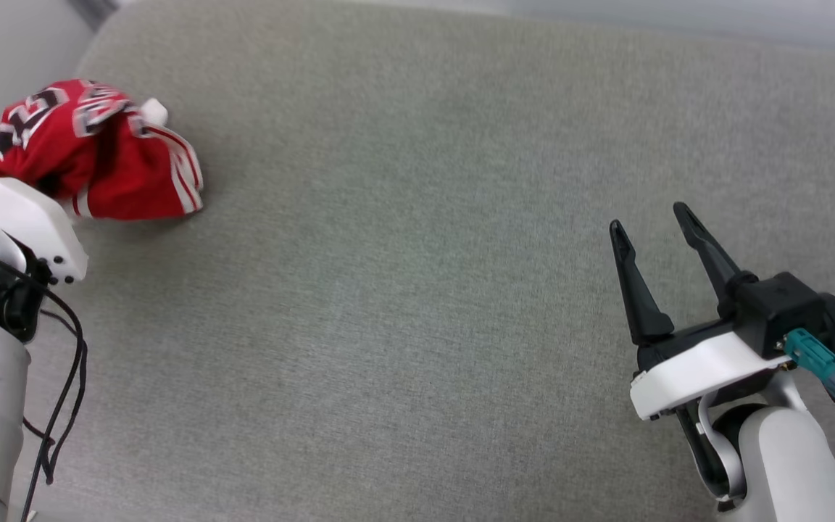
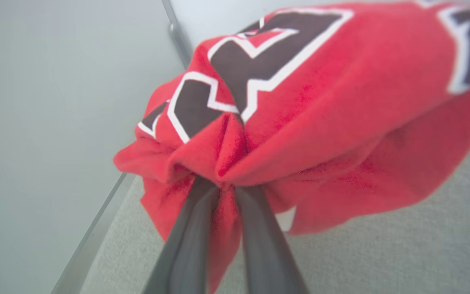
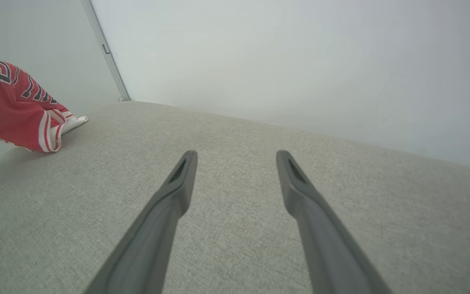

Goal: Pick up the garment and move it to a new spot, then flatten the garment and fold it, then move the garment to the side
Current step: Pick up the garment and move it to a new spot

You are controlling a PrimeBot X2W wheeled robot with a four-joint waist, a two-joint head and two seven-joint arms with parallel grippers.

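Landmark: garment. It lies bunched at the far left corner of the bench, close to the left edge. The left pincer is at the garment's near side, with a fold of cloth between its fingers. The right pincer is well apart to the garment's right, nearer the robot, over bare bench. A wall stands behind the garment.

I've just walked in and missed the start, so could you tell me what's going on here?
The robot's left gripper is shut on the garment, a crumpled red jersey, at the far left of the grey fabric surface. The right gripper is open over bare fabric on the right, well apart from it. Nothing is flattened or folded yet.
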